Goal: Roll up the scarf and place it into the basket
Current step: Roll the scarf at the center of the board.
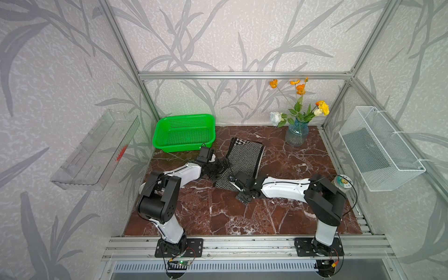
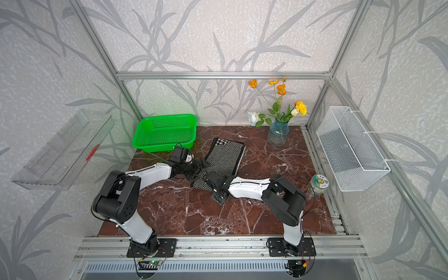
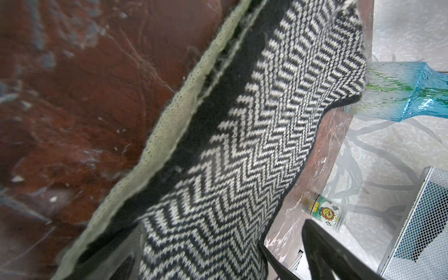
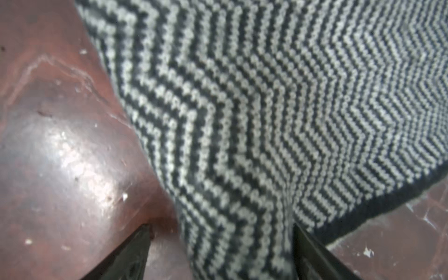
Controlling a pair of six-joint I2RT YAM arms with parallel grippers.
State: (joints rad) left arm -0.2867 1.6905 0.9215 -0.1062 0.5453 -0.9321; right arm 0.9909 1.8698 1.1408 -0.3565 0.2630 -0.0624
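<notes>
One scarf [image 1: 244, 157], one green basket [image 1: 160, 135], one vase [image 1: 296, 135], perhaps one jar [image 1: 342, 183]

i see my red marble table [image 1: 218, 213] carrying the green basket [image 1: 186, 135] far left, scarf [image 1: 244, 157] mid-table, vase [image 1: 296, 135] far right, jar [image 1: 341, 183] at the right edge.

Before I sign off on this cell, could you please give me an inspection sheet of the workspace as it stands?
Surface: brown marble table, glossy.
Job's things: scarf lying flat, zigzag face up, far corner turned over showing check; green basket empty, far left corner.
Clutter: flower vase; labelled jar by the right edge.
Grippers: left gripper and right gripper open, each astride the scarf's near part.
Cables: black cable looped at right elbow, clear of scarf.
Surroundings: clear tray on left wall; wire basket on right wall.
</notes>
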